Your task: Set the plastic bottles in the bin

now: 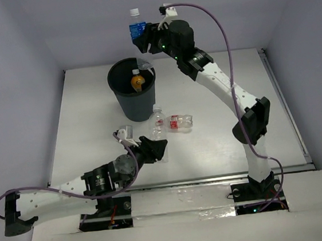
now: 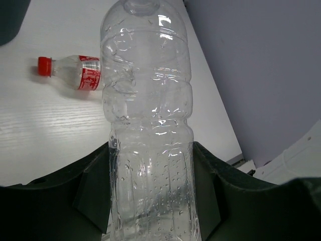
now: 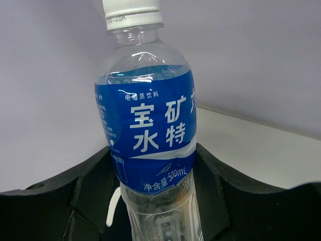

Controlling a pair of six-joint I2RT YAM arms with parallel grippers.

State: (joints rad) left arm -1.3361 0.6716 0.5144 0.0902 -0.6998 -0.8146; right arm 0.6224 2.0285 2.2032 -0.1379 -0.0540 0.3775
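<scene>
Bright, even light falls from above, by the look of it. In the top view the white bench (image 1: 93, 133) nearly washes out mid-frame, the bin (image 1: 135, 106) throws only a faint, soft shadow, and the corners dim. Small white glints speckle the clear bottle (image 2: 150, 130) in the left wrist view. In the right wrist view the blue-labelled bottle (image 3: 150, 135) shows sharp print, while the fingers (image 3: 55, 211) along the bottom edge sink into near-featureless black.
</scene>
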